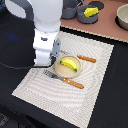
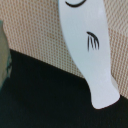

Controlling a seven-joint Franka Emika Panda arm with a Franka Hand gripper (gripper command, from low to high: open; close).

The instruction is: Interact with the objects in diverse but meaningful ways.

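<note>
A yellow banana (image 1: 68, 64) lies on the round tan plate (image 1: 75, 73) in the middle of the woven mat (image 1: 95, 95). My gripper (image 1: 52, 60) hangs low just beside the plate, on the exterior view's left; a grey jaw shows at the arm's right edge. The wrist view shows a long pale white-and-blue tool (image 2: 87, 45) with dark marks, lying across the mat's edge and the black table. I cannot tell whether it is held. A yellow cheese wedge (image 1: 90, 12) sits in the grey-blue pot (image 1: 86, 18) at the back. The dark brown bar is out of view.
An orange-handled knife (image 1: 86, 58) lies beyond the plate and an orange-handled fork (image 1: 66, 80) lies in front of it. A pale bowl (image 1: 122, 17) and a dark round dish (image 1: 96, 4) stand on the brown board at the back. A black cable (image 1: 15, 64) runs across the black table.
</note>
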